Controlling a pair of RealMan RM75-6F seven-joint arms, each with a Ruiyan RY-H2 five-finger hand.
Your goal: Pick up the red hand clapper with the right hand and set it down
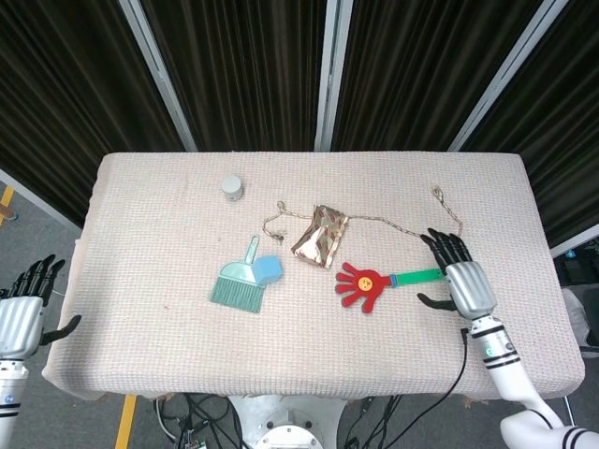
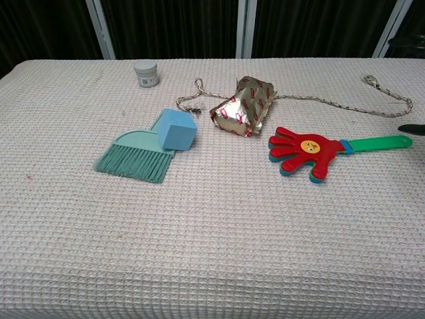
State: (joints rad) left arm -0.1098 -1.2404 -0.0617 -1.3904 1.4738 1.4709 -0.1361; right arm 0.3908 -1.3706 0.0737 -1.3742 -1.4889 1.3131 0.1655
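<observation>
Hanging off table's left edge: left hand, fingers spread, holding nothing. Red hand clapper flat on table, green handle pointing right. Right hand just beside handle end, fingers apart, holding nothing.

Layout of the table and the things on it

The hand clapper lies flat right of centre, its palm end toward the middle and its handle pointing right, toward the right hand, which sits just past the handle's end with fingers spread, apart from it. Behind the clapper's palm end lies the foil pouch, with a cord running from it rightward along the table. Left of the pouch lies the brush with a small block at its right edge. The small jar stands further back and left. The left hand hangs off the table's left edge.
</observation>
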